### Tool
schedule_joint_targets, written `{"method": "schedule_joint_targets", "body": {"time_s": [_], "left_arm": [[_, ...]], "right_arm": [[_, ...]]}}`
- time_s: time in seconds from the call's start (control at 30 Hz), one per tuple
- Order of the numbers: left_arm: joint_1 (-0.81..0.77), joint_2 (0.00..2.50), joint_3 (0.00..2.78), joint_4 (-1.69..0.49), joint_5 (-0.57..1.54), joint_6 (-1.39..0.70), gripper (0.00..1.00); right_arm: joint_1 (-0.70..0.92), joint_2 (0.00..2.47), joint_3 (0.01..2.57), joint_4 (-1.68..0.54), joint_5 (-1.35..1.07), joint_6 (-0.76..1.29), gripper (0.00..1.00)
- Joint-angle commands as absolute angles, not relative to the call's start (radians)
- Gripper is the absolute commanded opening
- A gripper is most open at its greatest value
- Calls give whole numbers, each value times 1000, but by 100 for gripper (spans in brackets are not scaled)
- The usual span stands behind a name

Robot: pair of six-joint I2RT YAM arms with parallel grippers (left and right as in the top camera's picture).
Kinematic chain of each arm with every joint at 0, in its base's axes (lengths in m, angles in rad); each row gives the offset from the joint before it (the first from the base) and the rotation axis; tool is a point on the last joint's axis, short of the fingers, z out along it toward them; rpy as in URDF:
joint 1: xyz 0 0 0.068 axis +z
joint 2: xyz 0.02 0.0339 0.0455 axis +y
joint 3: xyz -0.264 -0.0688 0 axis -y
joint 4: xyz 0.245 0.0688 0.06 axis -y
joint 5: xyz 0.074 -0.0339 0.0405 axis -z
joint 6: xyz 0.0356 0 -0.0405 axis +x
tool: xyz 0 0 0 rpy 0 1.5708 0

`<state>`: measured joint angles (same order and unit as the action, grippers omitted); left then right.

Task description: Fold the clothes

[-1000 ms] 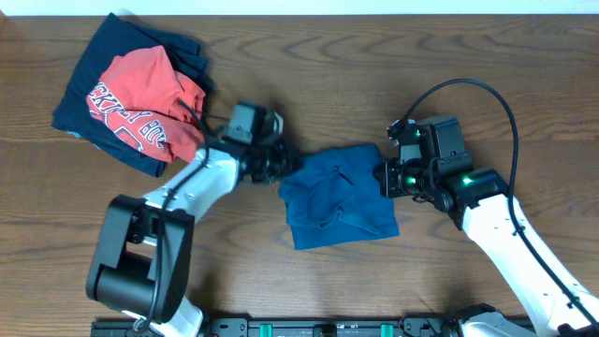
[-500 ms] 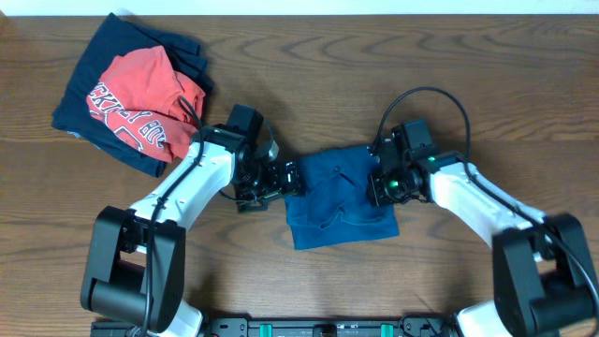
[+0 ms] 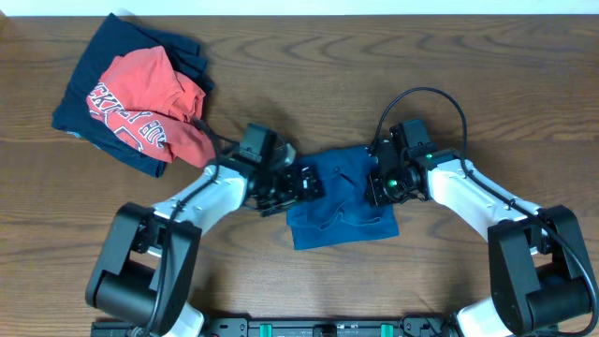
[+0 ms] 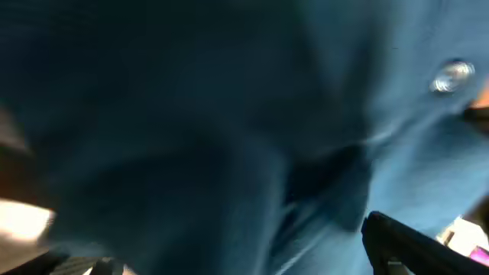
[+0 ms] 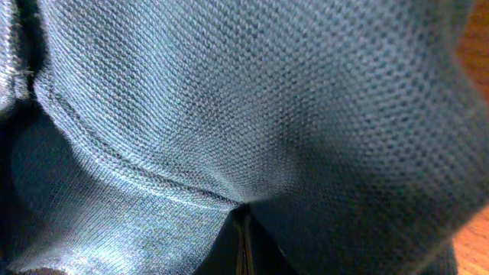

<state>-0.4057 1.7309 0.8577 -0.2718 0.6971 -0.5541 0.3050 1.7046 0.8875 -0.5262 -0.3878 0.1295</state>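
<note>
Blue T-shirt (image 3: 342,213) seen crumpled at centre of table (image 3: 468,65). Left gripper (image 3: 307,184) placed at its left edge, jaws spread wide, nothing clamped. Right gripper (image 3: 377,184) pinched tight on fabric fold at right edge. Red tee (image 3: 140,98) piled on navy garment (image 3: 94,65), far left.

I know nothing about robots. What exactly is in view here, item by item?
blue T-shirt: one, medium blue, crumpled at table centre between the grippers
red tee: one, red with white lettering, upper left, on the navy garment
navy garment: one, dark navy, upper left, under the red tee
table: one, brown wood, under everything
left gripper: one, black, at the shirt's left edge
right gripper: one, black, pinching the shirt's right side
</note>
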Motion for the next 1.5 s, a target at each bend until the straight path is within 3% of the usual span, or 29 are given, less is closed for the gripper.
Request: {"method": "schedule_joint_targets", "body": {"time_s": [0.0, 0.2, 0.23, 0.27, 0.33, 0.43, 0.53, 0.67, 0.87, 1.03, 1.3, 1.47], "left_arm": [[-452, 1805, 820, -212, 748, -639, 98], [-528, 1865, 820, -115, 756, -689, 99], [-533, 1868, 820, -108, 756, -690, 95], [-536, 1869, 820, -102, 754, -690, 90], [-536, 1869, 820, -94, 748, -690, 62], [-536, 1869, 820, -68, 741, -681, 38], [-536, 1869, 820, -56, 741, -663, 20], [-530, 1856, 823, -78, 748, -635, 7], [-462, 1748, 905, -266, 749, -552, 6], [-312, 1586, 1062, -421, 749, -538, 6], [46, 1489, 1292, -363, 738, -585, 6], [247, 1497, 1311, -319, 572, -588, 6]], "right_arm": [[306, 1739, 884, -530, -378, 130, 1], [306, 1739, 884, -530, -378, 130, 1], [306, 1739, 884, -530, -378, 130, 1], [306, 1739, 884, -531, -378, 130, 1], [306, 1739, 884, -531, -378, 130, 1], [306, 1739, 884, -531, -378, 130, 1], [305, 1739, 885, -535, -377, 129, 1], [269, 1688, 937, -645, -377, 116, 1], [177, 1514, 1072, -831, -378, 70, 1], [130, 1372, 1126, -855, -378, 74, 1], [132, 1302, 1126, -858, -378, 111, 1], [132, 1303, 1125, -859, -379, 126, 1]]}}
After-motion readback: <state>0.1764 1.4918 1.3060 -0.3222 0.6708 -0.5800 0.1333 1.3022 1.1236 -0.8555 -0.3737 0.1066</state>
